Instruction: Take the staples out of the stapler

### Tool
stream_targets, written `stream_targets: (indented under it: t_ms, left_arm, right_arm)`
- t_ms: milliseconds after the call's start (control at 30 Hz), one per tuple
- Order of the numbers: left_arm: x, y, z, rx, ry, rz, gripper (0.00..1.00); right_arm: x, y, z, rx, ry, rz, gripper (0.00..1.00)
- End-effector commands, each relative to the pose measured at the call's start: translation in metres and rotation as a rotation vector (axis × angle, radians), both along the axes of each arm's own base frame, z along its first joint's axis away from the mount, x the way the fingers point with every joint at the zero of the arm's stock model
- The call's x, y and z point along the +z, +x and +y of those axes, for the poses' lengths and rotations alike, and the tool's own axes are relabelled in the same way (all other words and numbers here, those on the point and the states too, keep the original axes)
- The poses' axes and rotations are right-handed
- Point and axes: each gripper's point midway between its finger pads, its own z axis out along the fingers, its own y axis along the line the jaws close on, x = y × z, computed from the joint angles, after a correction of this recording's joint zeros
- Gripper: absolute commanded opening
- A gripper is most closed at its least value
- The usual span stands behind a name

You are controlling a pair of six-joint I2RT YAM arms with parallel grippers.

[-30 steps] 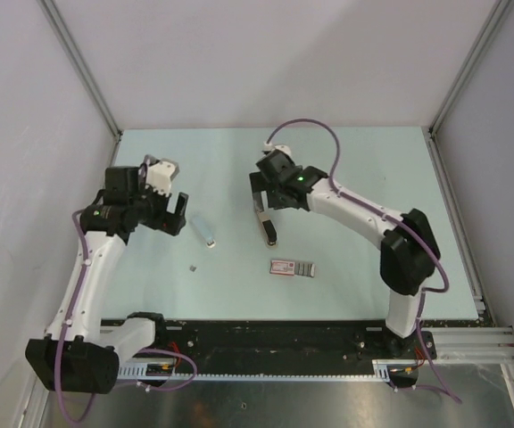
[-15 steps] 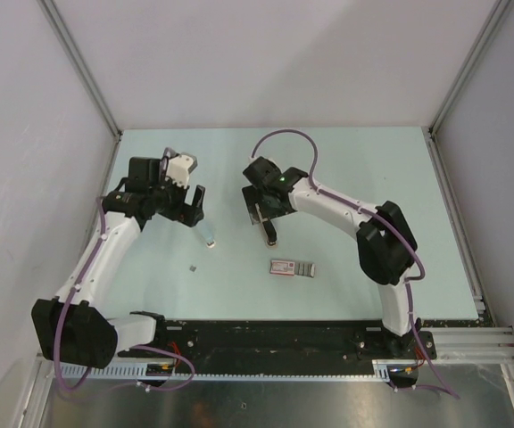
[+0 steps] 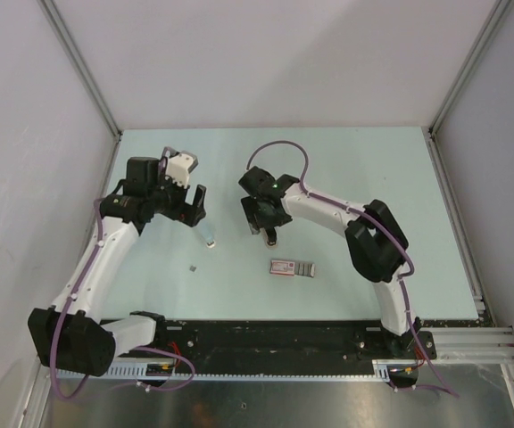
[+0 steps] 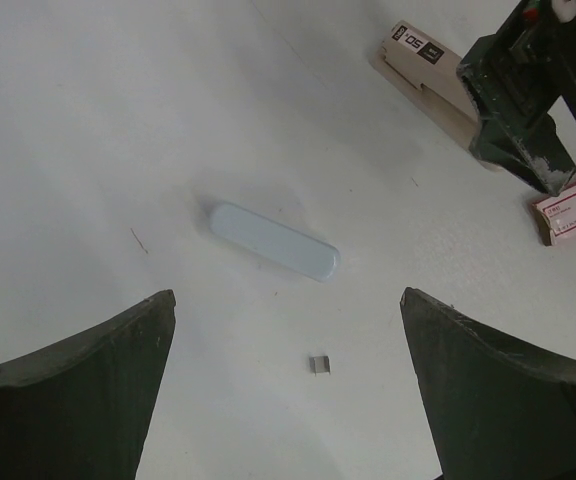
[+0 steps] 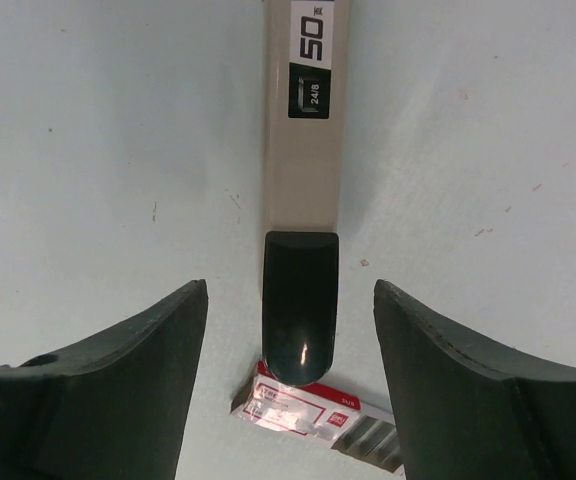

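Top external view shows the pale green table (image 3: 373, 178) with the stapler (image 3: 270, 234) lying near its middle. The right gripper (image 3: 268, 230) hangs directly over the stapler. In the right wrist view its fingers (image 5: 118, 380) are spread either side of the stapler's black end, with bare table showing on both sides, so nothing is grasped. The left gripper (image 3: 193, 207) hovers to the left of the stapler, its jaws fully released and empty. A red-and-white labelled box (image 3: 291, 267) sits just beside the stapler's near end. A pale blue oblong piece (image 4: 273, 242) lies left of the stapler. A tiny strip of staples (image 4: 318, 364) rests farther left, nearer the arm bases.
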Motion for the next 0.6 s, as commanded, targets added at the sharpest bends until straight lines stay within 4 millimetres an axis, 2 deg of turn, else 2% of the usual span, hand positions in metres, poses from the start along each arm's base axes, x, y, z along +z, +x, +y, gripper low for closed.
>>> stream_targets:
  t_ms: [0, 200, 433, 567]
  left_arm:
    - [0.014, 0.000, -0.006, -0.009, -0.034, -0.046, 0.99]
    - [0.016, -0.001, -0.009, -0.019, -0.040, -0.049, 1.00]
    - [0.011, -0.003, -0.013, -0.033, -0.026, -0.040, 0.99]
    - [0.008, -0.003, -0.015, -0.041, -0.021, -0.033, 0.99]
  right_arm:
    - [-0.006, 0.000, 0.007, 0.009, 0.021, 0.019, 0.70]
    - [-0.013, 0.002, 0.005, 0.000, 0.028, 0.038, 0.61]
    - [-0.016, 0.003, 0.007, -0.006, 0.048, 0.056, 0.36]
    - [-0.018, 0.001, 0.005, -0.007, 0.045, 0.067, 0.32]
